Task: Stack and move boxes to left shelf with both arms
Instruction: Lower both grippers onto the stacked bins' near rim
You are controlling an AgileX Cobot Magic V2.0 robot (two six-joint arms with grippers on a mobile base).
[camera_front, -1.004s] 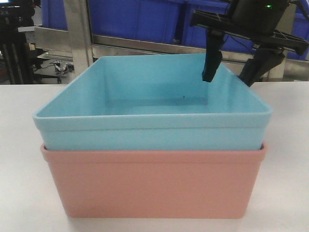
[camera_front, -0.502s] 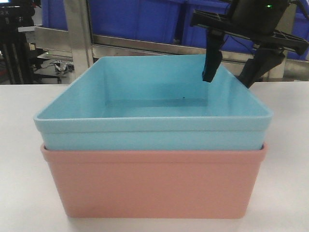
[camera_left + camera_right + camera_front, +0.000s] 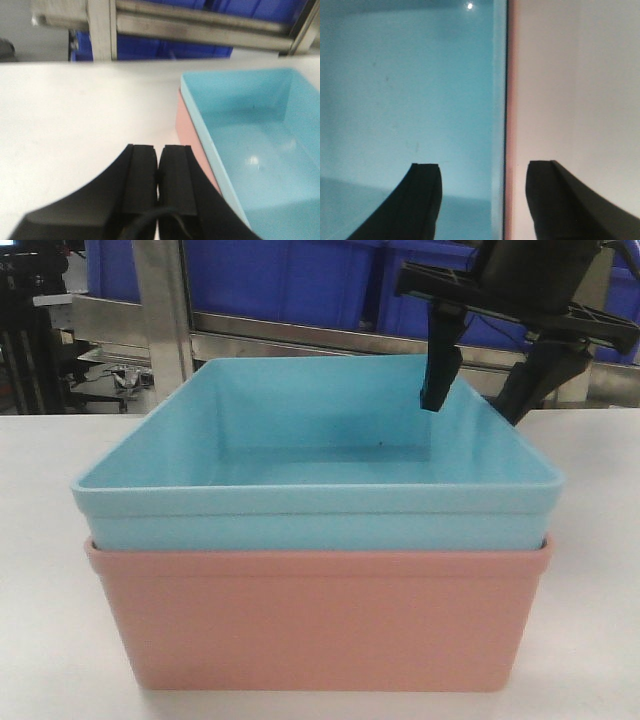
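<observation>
The sky-blue box point(image 3: 320, 455) sits nested inside the salmon-pink box point(image 3: 320, 620) on the white table, close to the front camera. My right gripper point(image 3: 480, 400) is open and straddles the stack's right wall, one finger inside the blue box and one outside. In the right wrist view the blue box point(image 3: 405, 90) and the pink rim point(image 3: 510, 100) run between the fingers of the right gripper point(image 3: 482, 172). My left gripper point(image 3: 158, 152) is shut on nothing, over bare table left of the blue box point(image 3: 250, 125) and the pink box point(image 3: 187, 127). Behind stands the metal shelf rail point(image 3: 330, 335).
Dark blue storage bins point(image 3: 290, 280) fill the rack behind the table. A steel upright post point(image 3: 165, 310) stands at the back left. The white table point(image 3: 40, 570) stretches on both sides of the stack.
</observation>
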